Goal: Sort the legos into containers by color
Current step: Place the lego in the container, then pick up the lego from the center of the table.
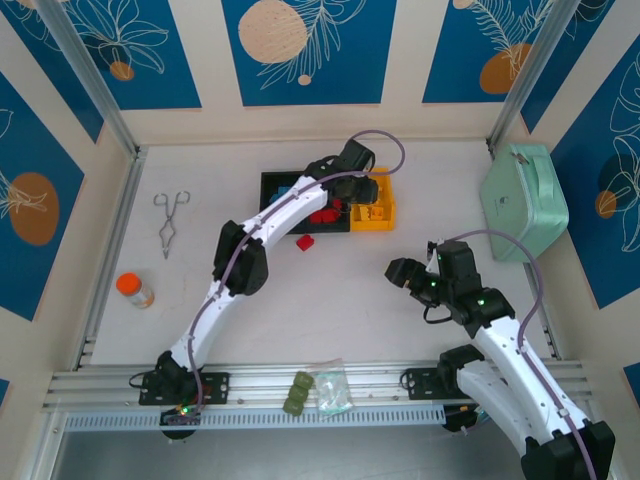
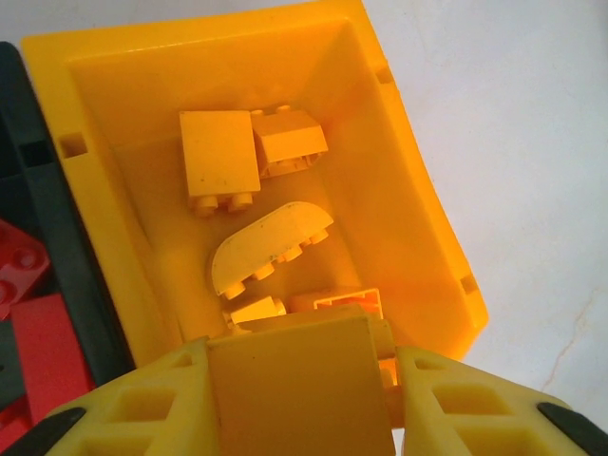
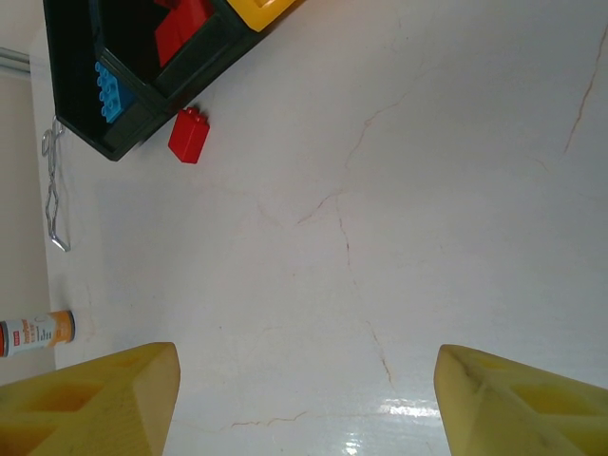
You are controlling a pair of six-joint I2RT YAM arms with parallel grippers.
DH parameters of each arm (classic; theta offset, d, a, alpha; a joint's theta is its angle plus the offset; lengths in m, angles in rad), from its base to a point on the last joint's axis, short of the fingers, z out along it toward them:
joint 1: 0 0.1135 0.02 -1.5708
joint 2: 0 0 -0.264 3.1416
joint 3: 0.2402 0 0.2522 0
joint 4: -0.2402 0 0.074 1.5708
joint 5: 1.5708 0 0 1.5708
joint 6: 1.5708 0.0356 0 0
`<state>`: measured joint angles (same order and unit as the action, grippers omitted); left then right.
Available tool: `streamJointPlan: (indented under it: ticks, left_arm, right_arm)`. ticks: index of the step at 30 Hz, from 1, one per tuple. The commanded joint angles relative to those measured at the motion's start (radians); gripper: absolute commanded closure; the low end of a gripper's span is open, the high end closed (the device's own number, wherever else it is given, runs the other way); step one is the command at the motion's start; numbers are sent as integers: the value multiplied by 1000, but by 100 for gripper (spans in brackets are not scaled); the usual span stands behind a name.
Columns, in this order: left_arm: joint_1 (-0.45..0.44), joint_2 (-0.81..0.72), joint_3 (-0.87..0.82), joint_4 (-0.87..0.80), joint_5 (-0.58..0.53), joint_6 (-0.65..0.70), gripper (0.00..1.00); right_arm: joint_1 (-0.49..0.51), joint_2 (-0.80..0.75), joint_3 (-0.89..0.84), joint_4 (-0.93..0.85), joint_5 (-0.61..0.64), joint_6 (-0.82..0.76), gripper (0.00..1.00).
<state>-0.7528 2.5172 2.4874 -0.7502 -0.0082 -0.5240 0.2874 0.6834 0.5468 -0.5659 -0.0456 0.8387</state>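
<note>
Legos (image 2: 219, 161) sit mostly inside the containers (image 1: 275, 177), a row of three joined bins at the far middle of the white table (image 1: 330, 310). A mint-green case (image 1: 525, 200) with a handle lies at the table's far right, well apart from the bins. The left arm (image 1: 210, 305) stretches from the near edge to the yellow bin (image 2: 408, 190) at the right end of the row. The right arm (image 1: 505, 345) bends over bare tabletop on the right.

The left gripper (image 2: 299, 356) hangs over the yellow bin, its fingers pinching a yellow brick (image 2: 285, 399) by its sides. The right gripper (image 3: 306, 375) stands spread wide with nothing between its fingers.

Metal tongs (image 1: 171, 222) and an orange-capped bottle (image 1: 134, 290) lie at the left. Several yellow pieces, among them a curved yellow brick (image 2: 271, 247), rest on the yellow bin's floor. Red bricks (image 1: 322, 214) lie in the middle black bin (image 3: 204, 52), and blue ones (image 3: 109, 90) in the left black bin (image 3: 76, 119). One red brick (image 3: 188, 135) lies on the table just beside the black bins.
</note>
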Motion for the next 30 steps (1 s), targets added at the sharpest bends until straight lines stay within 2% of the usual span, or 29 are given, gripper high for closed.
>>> streamJointPlan:
  ticks: [1, 6, 12, 21, 30]
  left_arm:
    - [3, 22, 51, -34, -9, 21, 55]
    - [3, -4, 52, -36, -7, 28, 40]
    - [-11, -118, -46, -17, -12, 64, 37]
    - [-13, -417, -469, 161, 18, 51, 36]
    - [-14, -703, -956, 307, -167, -30, 32]
  right_arm:
    - [-5, -18, -12, -19, -22, 10, 28]
    - [-6, -20, -20, -11, -23, 15, 29]
    - [0, -3, -21, 8, -23, 7, 29]
    - [64, 43, -11, 36, 15, -12, 28]
    - [177, 103, -1, 124, 61, -26, 25]
